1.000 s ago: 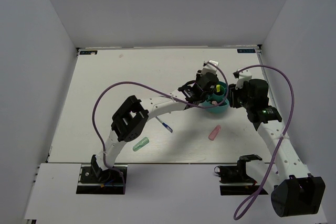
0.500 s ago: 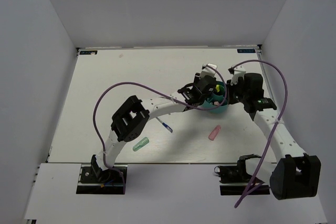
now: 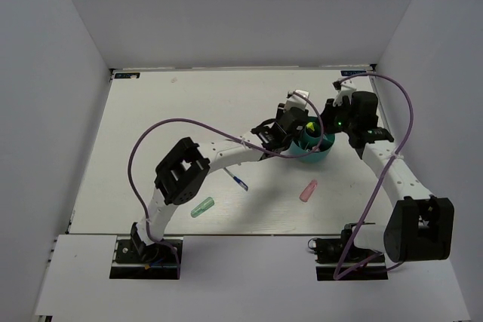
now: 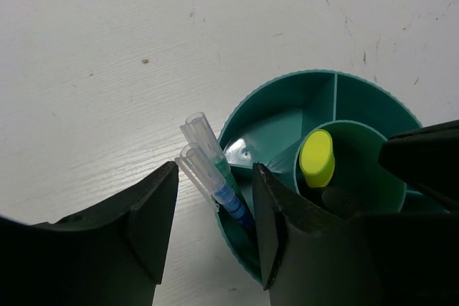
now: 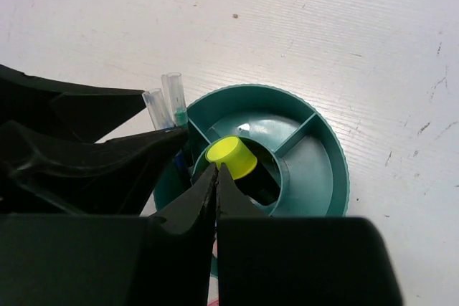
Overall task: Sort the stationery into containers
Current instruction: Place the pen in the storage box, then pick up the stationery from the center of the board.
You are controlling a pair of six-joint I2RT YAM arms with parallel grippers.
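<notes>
Tub [image 5: 337, 170], round ribbed teal plastic: yellow-capped marker [image 5: 231, 157] upright in centre cup, right gripper [image 5: 216, 173] pinched shut at its cap, empty; left gripper [image 4: 213, 173] parted loosely around two clear-capped pens [image 4: 204, 150], outer compartment.

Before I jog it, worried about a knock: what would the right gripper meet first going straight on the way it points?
Probably the yellow-capped marker standing in the teal tub's middle cup: the right gripper, shut, has its tips right at the cap in its wrist view. Whether they touch is unclear.
</notes>
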